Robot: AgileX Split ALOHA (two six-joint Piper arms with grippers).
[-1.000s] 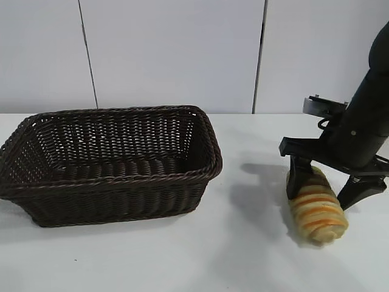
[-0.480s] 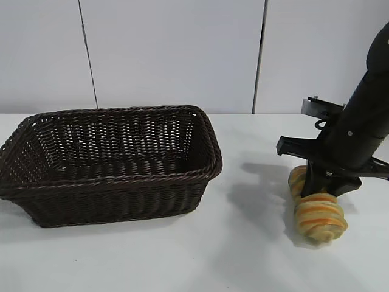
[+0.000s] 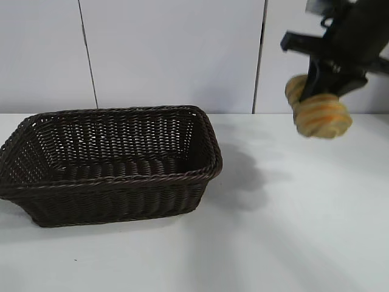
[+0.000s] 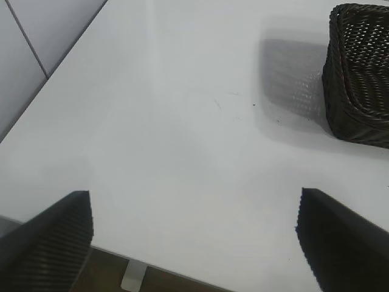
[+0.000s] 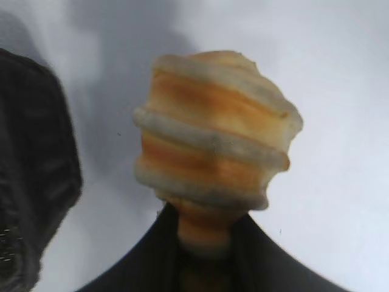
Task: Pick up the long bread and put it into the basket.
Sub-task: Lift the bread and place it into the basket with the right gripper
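Fingers of the black right gripper (image 3: 321,91) pinch the oblong tan loaf of long bread with orange-brown stripes (image 3: 318,113) around its middle (the grip shows plainly in the right wrist view), holding it in the air at about two o'clock from the large rectangular dark brown woven wicker basket (image 3: 109,163), well apart from it. That basket sits on the white table (image 3: 285,231), nothing visible inside. At the table's edge, the left gripper (image 4: 194,243) hangs with its jaws spread wide, grasping nothing.
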